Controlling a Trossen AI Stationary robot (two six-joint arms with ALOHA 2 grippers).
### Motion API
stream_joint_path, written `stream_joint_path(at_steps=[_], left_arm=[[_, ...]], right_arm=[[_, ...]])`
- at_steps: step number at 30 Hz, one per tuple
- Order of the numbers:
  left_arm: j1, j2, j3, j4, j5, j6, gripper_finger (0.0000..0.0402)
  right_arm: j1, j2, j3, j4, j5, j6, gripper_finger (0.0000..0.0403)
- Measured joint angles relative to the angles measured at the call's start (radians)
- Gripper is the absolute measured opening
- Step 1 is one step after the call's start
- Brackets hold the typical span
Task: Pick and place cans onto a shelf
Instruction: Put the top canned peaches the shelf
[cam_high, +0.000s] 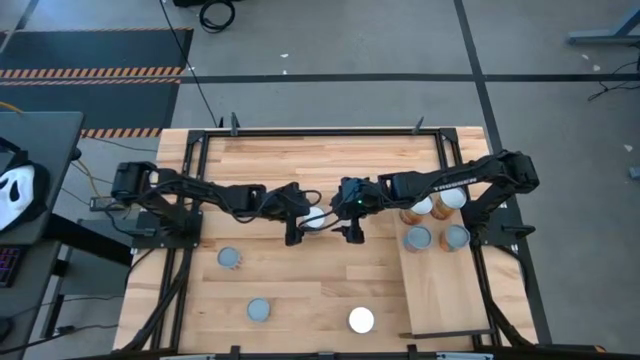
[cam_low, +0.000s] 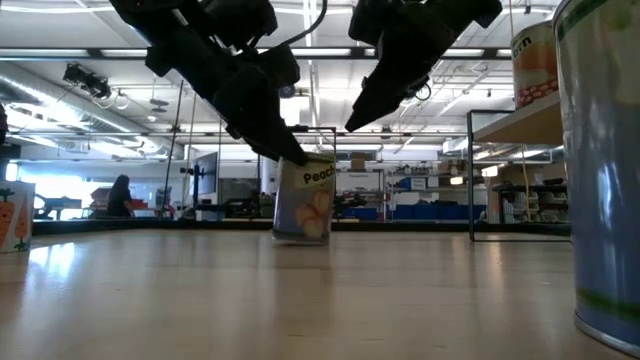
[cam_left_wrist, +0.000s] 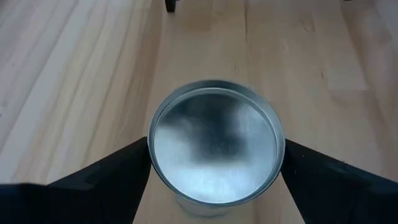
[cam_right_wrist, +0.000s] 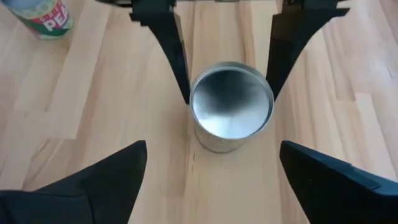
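A silver-topped can (cam_high: 315, 217) with a peach label (cam_low: 303, 200) stands mid-table. My left gripper (cam_high: 300, 220) comes from the table's left and is shut on it. My right gripper (cam_high: 350, 222) hovers just to the can's right, open and empty, facing the can (cam_right_wrist: 231, 106). The shelf (cam_high: 445, 300), a pale board at the right, carries several cans at its far end (cam_high: 417, 238). Three more cans stand on the table at the near left (cam_high: 229, 258), (cam_high: 258, 310) and near middle (cam_high: 361, 320). My left gripper pinches the can's side wall just under its top rim (cam_left_wrist: 152, 155) between its two fingers (cam_left_wrist: 118, 171), one on each side. The fingers slant down from the table's left. The can stays roughly upright, its base at the table top in the low view.
A large can (cam_low: 605, 170) stands close to the low camera at the right. A carrot-labelled can (cam_low: 15, 215) is at the left. The shelf's black frame (cam_low: 470, 180) rises at the right. Bare tabletop lies between the two grippers and the near edge.
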Motion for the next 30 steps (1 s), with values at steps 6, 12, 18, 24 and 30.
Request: stream_joint_path(at_steps=[6, 12, 18, 24, 30], left_arm=[[0.000, 0.005, 0.000, 0.000, 0.003, 0.048, 0.0334], [0.001, 0.005, 0.000, 0.001, 0.000, 0.024, 0.0302], [-0.011, -0.003, 0.021, -0.022, -0.046, 0.032, 0.0368], [-0.015, -0.006, 0.107, -0.167, -0.049, 0.048, 0.0394], [0.013, -0.082, 0.215, -0.553, -0.053, 0.051, 0.0395]], right_arm=[[0.000, 0.000, -0.012, 0.077, 0.024, -0.007, 0.0383], [-0.023, 0.000, -0.012, 0.137, 0.050, -0.031, 0.0383], [-0.026, 0.001, -0.012, 0.179, 0.037, -0.036, 0.0388], [-0.027, 0.076, -0.012, 0.247, 0.015, -0.027, 0.0396], [-0.026, 0.132, -0.012, 0.263, 0.008, 0.002, 0.0400]])
